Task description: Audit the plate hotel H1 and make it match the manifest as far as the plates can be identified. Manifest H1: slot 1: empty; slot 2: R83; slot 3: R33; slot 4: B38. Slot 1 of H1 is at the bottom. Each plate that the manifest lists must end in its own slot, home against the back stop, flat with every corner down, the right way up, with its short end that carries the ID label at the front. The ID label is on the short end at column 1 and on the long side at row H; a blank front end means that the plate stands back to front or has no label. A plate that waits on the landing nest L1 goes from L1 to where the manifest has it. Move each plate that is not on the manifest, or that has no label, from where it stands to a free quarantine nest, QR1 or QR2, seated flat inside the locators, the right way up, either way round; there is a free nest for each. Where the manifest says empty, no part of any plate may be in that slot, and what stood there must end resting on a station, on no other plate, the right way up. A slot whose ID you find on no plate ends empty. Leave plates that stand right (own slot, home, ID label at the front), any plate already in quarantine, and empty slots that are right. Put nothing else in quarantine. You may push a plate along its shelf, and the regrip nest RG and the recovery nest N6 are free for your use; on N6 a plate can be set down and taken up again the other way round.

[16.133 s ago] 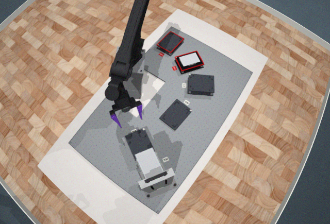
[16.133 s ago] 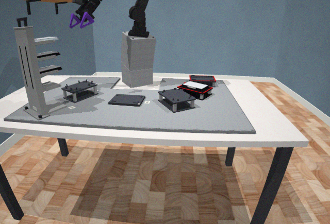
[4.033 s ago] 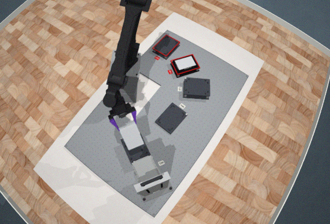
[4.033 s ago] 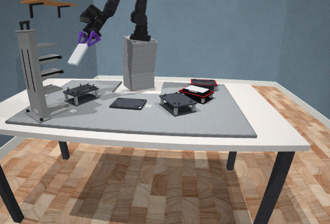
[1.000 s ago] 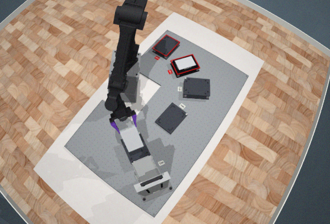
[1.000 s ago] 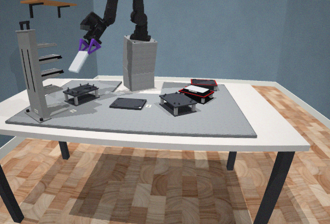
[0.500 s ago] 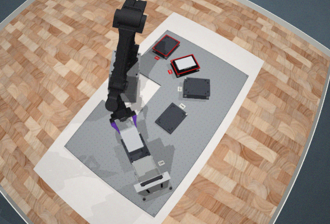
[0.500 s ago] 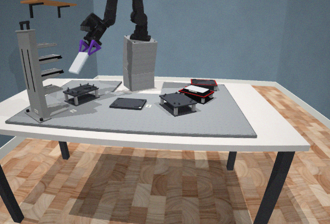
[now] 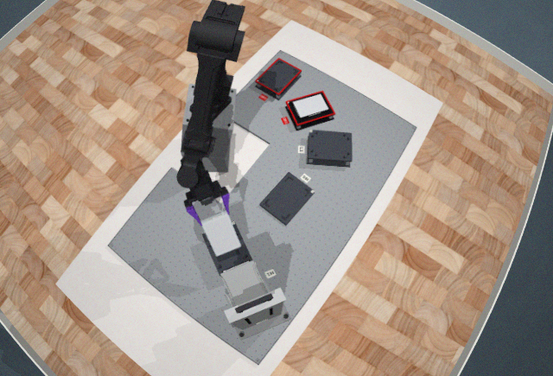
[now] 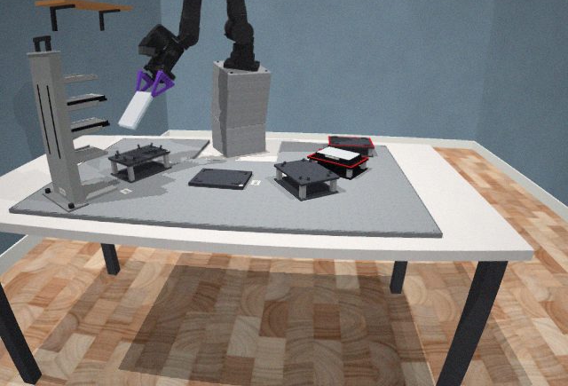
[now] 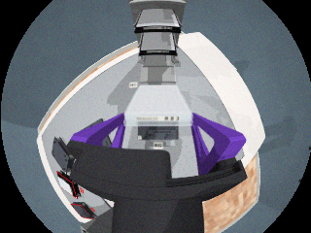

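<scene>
My gripper (image 10: 153, 84) is shut on a white plate (image 10: 136, 111) and holds it by one short end in the air, tilted down toward the hotel H1 (image 10: 55, 125). In the overhead view the gripper (image 9: 208, 213) and plate (image 9: 220, 234) hang above a raised dark nest (image 9: 230, 251) in front of the hotel (image 9: 254, 307). In the wrist view the plate (image 11: 157, 116) lies between the purple fingers, with a small mark on its near end that I cannot read. The hotel's two middle shelves hold dark-edged plates (image 10: 87, 99) (image 10: 89, 123). The top and bottom shelves look empty.
A red-framed quarantine nest holds a white plate (image 9: 311, 107); the other red-framed nest (image 9: 278, 76) is empty. A raised dark nest (image 9: 329, 146) and a flat dark nest (image 9: 286, 197) stand mid-mat. The arm's grey pedestal (image 10: 239, 108) stands behind.
</scene>
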Robot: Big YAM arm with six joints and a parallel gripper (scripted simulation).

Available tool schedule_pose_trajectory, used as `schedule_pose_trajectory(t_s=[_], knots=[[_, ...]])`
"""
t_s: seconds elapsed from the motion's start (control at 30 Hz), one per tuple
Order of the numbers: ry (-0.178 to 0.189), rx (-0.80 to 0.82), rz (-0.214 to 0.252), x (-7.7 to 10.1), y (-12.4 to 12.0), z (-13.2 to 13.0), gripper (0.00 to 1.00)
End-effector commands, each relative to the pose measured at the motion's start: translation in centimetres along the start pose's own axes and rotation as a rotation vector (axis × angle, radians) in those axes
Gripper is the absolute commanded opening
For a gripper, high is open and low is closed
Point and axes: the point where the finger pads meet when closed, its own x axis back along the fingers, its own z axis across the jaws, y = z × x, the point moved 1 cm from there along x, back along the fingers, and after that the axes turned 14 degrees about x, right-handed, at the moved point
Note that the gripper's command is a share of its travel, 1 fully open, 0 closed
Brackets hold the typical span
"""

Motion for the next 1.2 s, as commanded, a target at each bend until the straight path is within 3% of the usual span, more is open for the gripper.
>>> schedule_pose_trajectory(t_s=[0.0, 0.37, 0.4, 0.47, 1.17], knots=[[-0.005, 0.006, -0.017, -0.3, 0.4, -0.1, 0.86], [-0.007, 0.007, -0.019, -0.6, 0.2, -0.2, 0.86], [-0.02, 0.02, -0.038, -0.4, 0.9, -0.6, 0.86], [-0.008, 0.007, -0.02, -0.8, 0.1, -0.2, 0.86], [-0.011, 0.011, -0.025, -1.6, -0.3, -0.3, 0.86]])
